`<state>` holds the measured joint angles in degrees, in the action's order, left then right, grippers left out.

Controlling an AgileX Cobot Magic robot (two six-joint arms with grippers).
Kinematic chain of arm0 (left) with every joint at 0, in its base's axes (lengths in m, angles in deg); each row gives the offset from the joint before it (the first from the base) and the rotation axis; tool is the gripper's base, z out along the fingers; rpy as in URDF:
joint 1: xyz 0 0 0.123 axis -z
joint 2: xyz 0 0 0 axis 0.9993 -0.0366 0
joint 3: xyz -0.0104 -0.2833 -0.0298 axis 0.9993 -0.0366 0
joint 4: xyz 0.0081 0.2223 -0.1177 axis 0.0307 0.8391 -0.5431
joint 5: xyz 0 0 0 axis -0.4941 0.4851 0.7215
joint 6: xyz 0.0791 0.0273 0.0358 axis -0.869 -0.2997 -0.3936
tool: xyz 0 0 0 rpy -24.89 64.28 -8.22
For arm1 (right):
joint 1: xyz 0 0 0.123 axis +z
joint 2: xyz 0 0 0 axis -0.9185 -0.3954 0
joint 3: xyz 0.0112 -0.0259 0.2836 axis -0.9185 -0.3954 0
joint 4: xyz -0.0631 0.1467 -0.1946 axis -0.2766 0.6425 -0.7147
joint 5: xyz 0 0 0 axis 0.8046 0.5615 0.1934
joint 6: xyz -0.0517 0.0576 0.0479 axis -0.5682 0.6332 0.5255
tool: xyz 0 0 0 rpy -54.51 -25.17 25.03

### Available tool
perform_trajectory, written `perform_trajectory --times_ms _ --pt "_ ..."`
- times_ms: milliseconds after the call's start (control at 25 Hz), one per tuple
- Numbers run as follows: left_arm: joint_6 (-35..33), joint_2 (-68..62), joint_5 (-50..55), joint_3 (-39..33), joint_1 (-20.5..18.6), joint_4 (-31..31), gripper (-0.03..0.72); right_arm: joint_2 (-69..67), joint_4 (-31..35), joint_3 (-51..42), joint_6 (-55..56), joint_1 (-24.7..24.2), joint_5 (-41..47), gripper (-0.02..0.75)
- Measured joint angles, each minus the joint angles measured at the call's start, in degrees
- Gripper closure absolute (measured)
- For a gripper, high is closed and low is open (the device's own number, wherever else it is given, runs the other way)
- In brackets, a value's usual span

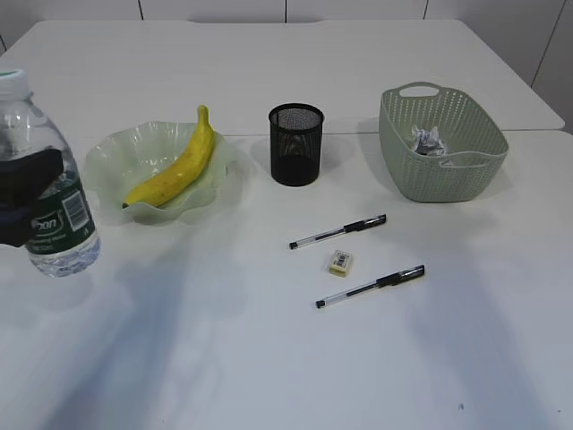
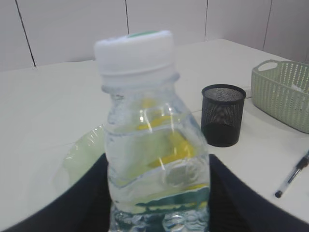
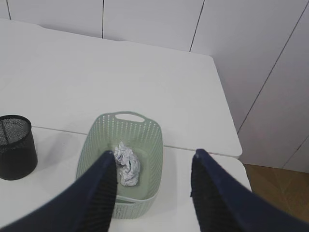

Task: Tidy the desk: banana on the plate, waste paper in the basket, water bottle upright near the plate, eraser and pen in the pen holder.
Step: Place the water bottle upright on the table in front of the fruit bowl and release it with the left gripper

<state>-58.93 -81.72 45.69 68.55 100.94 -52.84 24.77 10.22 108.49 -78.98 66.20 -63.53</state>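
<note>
My left gripper (image 1: 22, 193) is shut on the clear water bottle (image 1: 49, 179), which is held in the air at the far left, left of the plate; it fills the left wrist view (image 2: 154, 145). The banana (image 1: 175, 170) lies on the pale green plate (image 1: 107, 166). The crumpled waste paper (image 1: 430, 141) lies in the green basket (image 1: 466, 170), also in the right wrist view (image 3: 126, 164). My right gripper (image 3: 153, 159) is open and empty, pointing towards the basket (image 3: 149, 140). Two pens (image 1: 338, 231) (image 1: 372, 286) and the eraser (image 1: 340, 262) lie in front of the black mesh pen holder (image 1: 295, 148).
The white table's far edge runs behind the basket. The right edge of the table and the floor show in the right wrist view (image 3: 275, 183). The pen holder also shows in the left wrist view (image 2: 223, 116) and the right wrist view (image 3: 17, 147).
</note>
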Motion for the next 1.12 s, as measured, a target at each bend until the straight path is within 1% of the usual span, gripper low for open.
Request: perform_trajectory --times_ms 240,320,520,720,920,1120 --pt "0.00 -15.16 -17.03 0.34 0.00 -1.39 0.323 0.00 -0.47 0.00 0.00 0.00 0.00 0.363" --pt "0.00 -19.81 -20.43 0.69 0.00 -2.11 0.324 0.00 -1.25 0.00 0.00 0.00 0.00 0.363" --pt "-0.25 -27.51 -20.84 0.78 0.00 -2.45 0.324 0.00 -2.41 0.00 0.00 0.00 -0.15 0.364" --pt "-2.01 -30.15 -21.21 0.82 0.00 -2.34 0.324 0.00 -2.54 0.00 0.00 0.00 -1.90 0.365" --pt "-2.46 -32.45 -21.65 1.87 0.00 -2.34 0.324 0.00 -2.54 0.00 0.00 0.00 -4.46 0.365" --pt "-2.56 -34.73 -24.09 2.86 0.00 -2.34 0.324 0.00 -2.56 0.00 0.00 0.00 -5.03 0.365"
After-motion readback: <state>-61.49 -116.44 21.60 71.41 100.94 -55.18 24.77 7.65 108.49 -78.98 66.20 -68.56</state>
